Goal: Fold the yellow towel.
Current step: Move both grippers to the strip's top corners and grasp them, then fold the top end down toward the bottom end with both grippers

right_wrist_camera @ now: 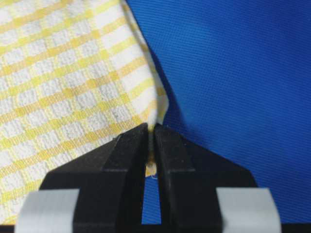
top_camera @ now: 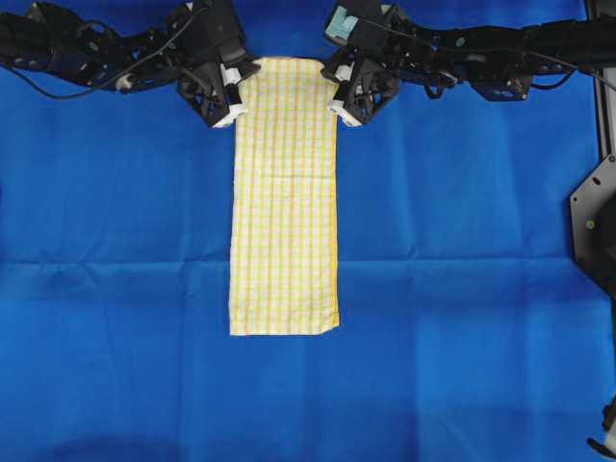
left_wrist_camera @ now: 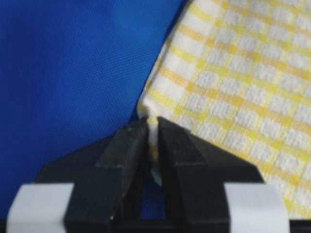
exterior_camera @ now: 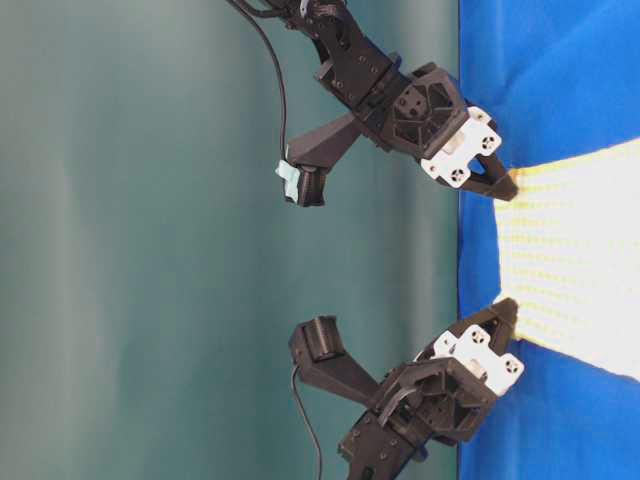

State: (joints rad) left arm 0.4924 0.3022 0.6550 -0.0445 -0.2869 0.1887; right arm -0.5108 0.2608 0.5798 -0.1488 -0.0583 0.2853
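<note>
1. Black fingers (left_wrist_camera: 131, 150) of the left claw (left_wrist_camera: 151, 127) pinched one towel (top_camera: 285, 192) corner.
2. Right claw (right_wrist_camera: 150, 130) pinched the other, near the blue cloth's (top_camera: 115, 241) far edge.
3. Thin bites might slip on lifting, dropping a corner.

We see a plain blue cloth (top_camera: 115, 289) covering the whole work surface, creased by faint straight fold lines and lit evenly, with soft shadows along its near edge. Behind where the grippers work, a flat dull-green backdrop (exterior_camera: 150, 250) fills the table-level view. A black bracket (top_camera: 595, 217) stands at the cloth's right edge.
</note>
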